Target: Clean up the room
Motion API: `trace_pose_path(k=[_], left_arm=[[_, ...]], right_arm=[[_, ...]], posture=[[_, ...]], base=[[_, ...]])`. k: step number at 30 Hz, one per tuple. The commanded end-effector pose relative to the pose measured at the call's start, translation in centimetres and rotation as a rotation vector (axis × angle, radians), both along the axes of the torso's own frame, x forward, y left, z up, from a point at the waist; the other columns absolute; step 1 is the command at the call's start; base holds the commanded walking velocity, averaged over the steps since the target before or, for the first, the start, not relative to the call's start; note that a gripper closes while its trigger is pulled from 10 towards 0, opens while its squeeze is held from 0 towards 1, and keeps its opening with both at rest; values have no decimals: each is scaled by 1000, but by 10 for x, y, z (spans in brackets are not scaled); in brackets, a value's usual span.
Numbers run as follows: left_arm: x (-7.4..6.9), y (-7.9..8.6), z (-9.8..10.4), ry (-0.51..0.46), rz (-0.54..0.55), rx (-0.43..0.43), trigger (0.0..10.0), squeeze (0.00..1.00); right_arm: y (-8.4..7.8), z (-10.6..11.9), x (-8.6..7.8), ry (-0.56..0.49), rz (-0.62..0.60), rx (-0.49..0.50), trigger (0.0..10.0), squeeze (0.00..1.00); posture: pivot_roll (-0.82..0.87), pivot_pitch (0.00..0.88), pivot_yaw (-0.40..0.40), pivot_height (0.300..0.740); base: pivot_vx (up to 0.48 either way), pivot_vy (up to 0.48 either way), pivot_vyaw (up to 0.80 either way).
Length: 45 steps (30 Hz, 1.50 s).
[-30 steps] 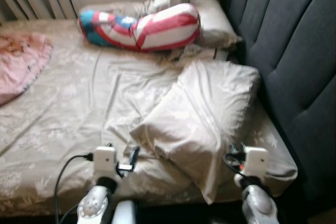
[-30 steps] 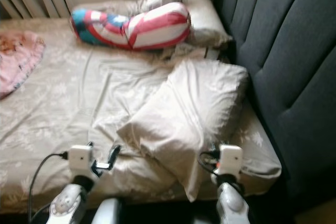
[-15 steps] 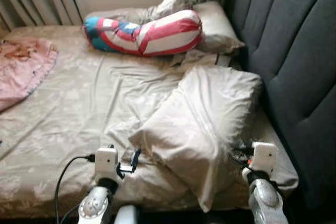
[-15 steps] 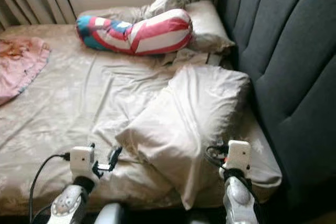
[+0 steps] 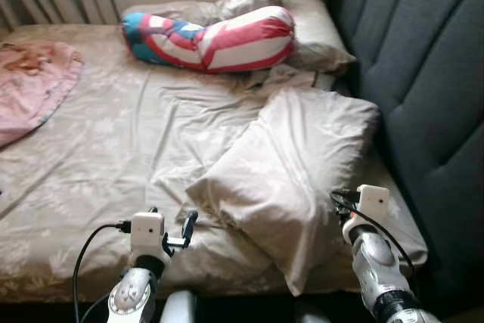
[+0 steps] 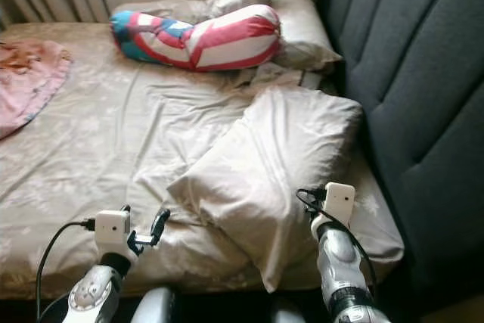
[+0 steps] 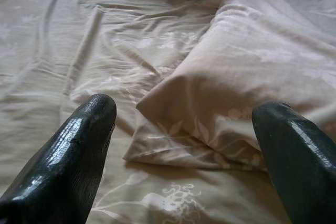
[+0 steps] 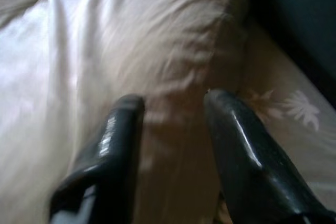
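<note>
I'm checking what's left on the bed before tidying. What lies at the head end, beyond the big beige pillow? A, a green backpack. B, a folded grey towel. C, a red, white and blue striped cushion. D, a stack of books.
C: a long red, white and blue cushion lies across the bed beyond the beige pillow, near the dark headboard.

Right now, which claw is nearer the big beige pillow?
Right. The right claw is open against the pillow's headboard-side edge; the left claw, also open, hangs short of its near corner, over the sheet.
</note>
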State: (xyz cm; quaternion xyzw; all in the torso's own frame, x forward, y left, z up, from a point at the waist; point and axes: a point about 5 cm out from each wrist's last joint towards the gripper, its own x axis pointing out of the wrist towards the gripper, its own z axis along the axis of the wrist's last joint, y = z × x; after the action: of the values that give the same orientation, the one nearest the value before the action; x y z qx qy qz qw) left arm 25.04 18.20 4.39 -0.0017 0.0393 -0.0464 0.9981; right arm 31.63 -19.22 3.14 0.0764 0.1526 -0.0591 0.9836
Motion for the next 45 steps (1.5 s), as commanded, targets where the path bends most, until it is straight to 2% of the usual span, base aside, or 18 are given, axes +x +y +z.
trace_pose_path(k=[1, 3, 9, 12, 14, 18, 27, 28, 32, 37, 45], left_arm=[[-3, 5, 0, 4, 10, 11, 10000, 0], [-4, 7, 0, 5, 10, 15, 10000, 0], [-6, 10, 2, 5, 9, 23, 10000, 0], [-8, 11, 3, 7, 7, 31, 10000, 0], [-9, 12, 4, 5, 6, 33, 10000, 0], [-11, 14, 5, 5, 5, 36, 10000, 0], [-16, 15, 7, 16, -7, 49, 10000, 0], [-17, 16, 7, 19, -8, 51, 10000, 0], [-19, 16, 8, 24, -13, 57, 10000, 0], [-21, 18, 9, 32, -14, 62, 10000, 0], [-29, 21, 11, 45, -21, 71, 10000, 0]], right_arm=[[-1, 7, 9, 9, -15, 35, 10000, 1000], [-2, 9, 13, 44, -38, 56, 10000, 1000], [0, 10, 17, 58, -49, 101, 10000, 1000], [1, -3, 10, 140, -72, 161, 10000, 1000], [2, -6, 7, 155, -72, 183, 10000, 1000], [2, -7, 7, 151, -80, 186, 10000, 1000], [7, -4, 10, 102, -118, 323, 10000, 1000], [9, -4, 9, 96, -133, 368, 10000, 0], [12, -9, 6, 104, -137, 418, 10000, 0], [14, -18, -2, 140, -164, 409, 10000, 0], [27, -29, -10, 185, -139, 476, 10000, 0]], posture=[[0, 83, -33, 624], [5, 85, -29, 624], [23, 91, -24, 624], [42, 99, -19, 624], [50, 102, -16, 624], [55, 106, -8, 624], [63, 115, 9, 624], [64, 120, 13, 624], [72, 130, 22, 624], [79, 137, 27, 624], [96, 166, 40, 624]], base=[[0, 0, 0], [0, 0, 0], [0, 0, 0], [0, 0, 0], [0, 0, 0], [0, 0, 0], [0, 0, 0], [0, 0, 0], [0, 0, 0], [0, 0, 0], [0, 0, 0]])
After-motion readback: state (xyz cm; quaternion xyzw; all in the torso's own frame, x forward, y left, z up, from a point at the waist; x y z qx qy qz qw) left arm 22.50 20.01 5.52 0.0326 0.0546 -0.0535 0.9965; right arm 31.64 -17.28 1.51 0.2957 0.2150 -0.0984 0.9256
